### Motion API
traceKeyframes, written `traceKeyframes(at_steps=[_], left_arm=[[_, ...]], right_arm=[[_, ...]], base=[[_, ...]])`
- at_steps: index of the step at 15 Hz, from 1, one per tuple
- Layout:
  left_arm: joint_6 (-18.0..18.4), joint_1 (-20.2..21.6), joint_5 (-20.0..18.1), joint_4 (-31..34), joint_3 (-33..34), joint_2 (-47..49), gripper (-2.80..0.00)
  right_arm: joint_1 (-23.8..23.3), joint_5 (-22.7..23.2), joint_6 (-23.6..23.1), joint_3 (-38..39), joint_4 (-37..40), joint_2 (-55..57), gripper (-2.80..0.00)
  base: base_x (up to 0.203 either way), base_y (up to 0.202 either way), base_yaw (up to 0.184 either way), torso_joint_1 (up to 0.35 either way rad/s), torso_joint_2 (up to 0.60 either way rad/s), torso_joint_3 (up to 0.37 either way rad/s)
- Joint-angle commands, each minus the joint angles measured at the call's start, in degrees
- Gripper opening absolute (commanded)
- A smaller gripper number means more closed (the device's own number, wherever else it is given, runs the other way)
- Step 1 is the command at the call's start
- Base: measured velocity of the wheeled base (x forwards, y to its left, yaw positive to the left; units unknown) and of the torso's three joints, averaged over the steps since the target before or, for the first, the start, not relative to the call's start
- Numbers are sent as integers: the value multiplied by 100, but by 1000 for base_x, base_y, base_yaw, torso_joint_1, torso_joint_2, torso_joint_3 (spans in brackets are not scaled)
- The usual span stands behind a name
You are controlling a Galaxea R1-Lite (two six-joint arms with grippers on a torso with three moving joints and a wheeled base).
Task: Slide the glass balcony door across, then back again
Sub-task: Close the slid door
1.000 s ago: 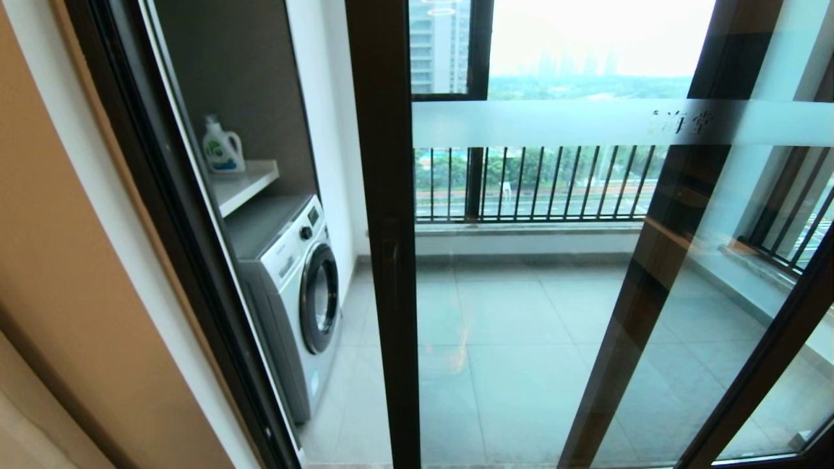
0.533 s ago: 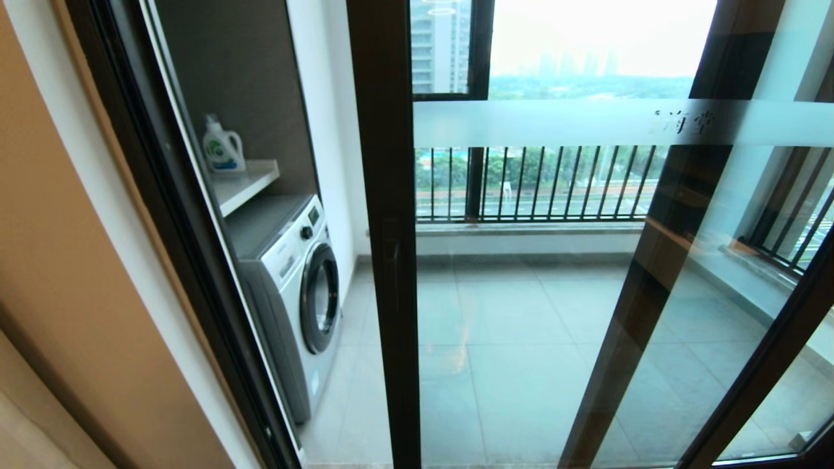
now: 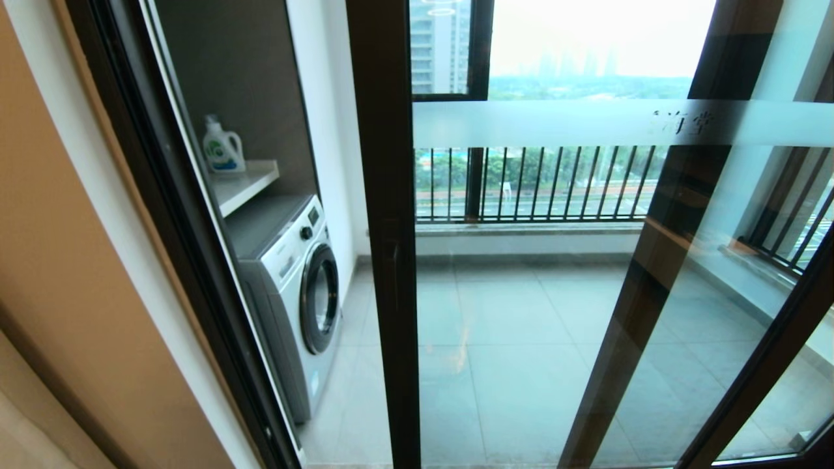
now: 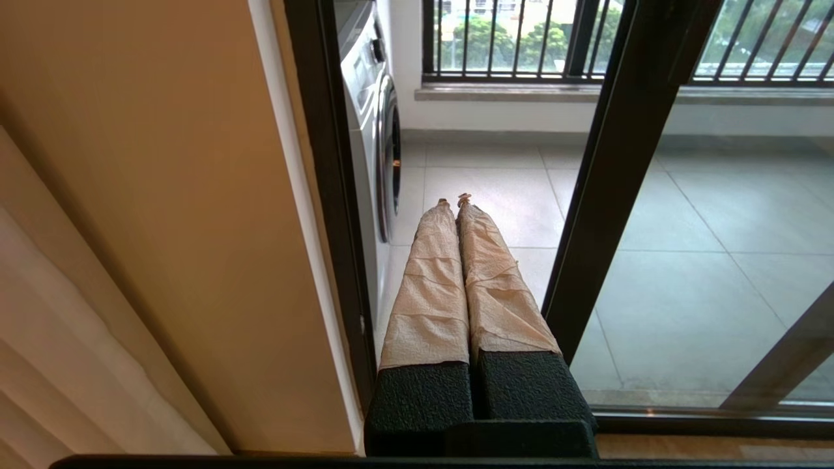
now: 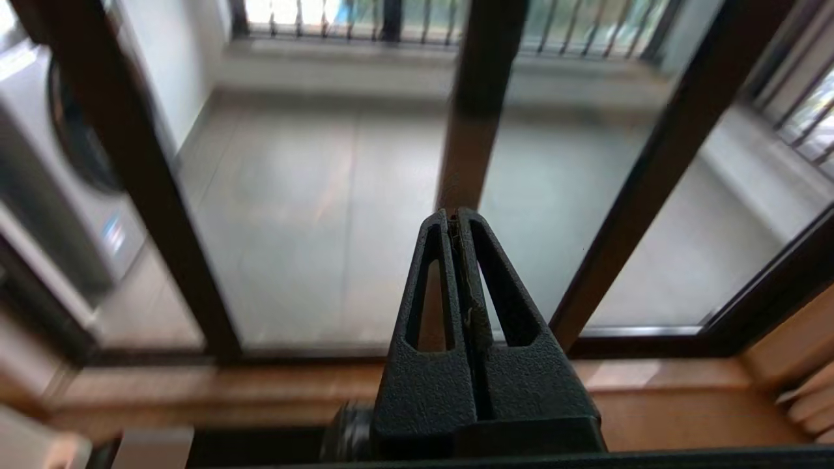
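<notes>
From the head cam I'm looking at the glass balcony door (image 3: 586, 260) partly slid over — its dark brown leading stile (image 3: 383, 228) stands upright just left of centre, and the frosted band (image 3: 554, 122) with the two characters runs off to the right from it. Left of that stile there's an open gap, and through it I see the washing machine (image 3: 296, 286) on the balcony with a detergent bottle (image 3: 223, 146) on the white shelf (image 3: 244, 184) above it. Behind the glass is the outer window railing (image 3: 534, 182) and the tiled floor (image 3: 508, 339).

Neither arm shows in the head view, so I'm going by the wrist cams. The left gripper (image 4: 454, 200) has its paper-wrapped fingers (image 4: 430, 286) pressed together, holding nothing, poking toward the open gap with the door stile just beside it — looks like it's not touching the frame, but I can't really tell from this angle. The right gripper (image 5: 453, 213) is also pressed closed and empty, hanging on the room side in front of the glass, above the wooden sill (image 5: 228, 384), apart from the door.
</notes>
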Motion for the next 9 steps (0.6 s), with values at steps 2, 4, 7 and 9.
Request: traceKeyframes(at_steps=[2, 4, 7, 9], left_arm=[[0, 1, 1, 0, 4, 9, -280], [0, 1, 1, 0, 2, 9, -280], [0, 1, 1, 0, 7, 9, -280], [0, 1, 1, 0, 9, 9, -280]], right_arm=[[-18, 430, -103, 1707, -1286, -181, -280], [-20, 533, -286, 3242, -2983, -180, -280], [-22, 377, -629, 4268, -4769, -180, -280], [-20, 481, -422, 4362, -4916, -180, -280]], base=[[0, 0, 0, 0, 0, 0], [0, 0, 0, 0, 0, 0], [0, 0, 0, 0, 0, 0], [0, 0, 0, 0, 0, 0]])
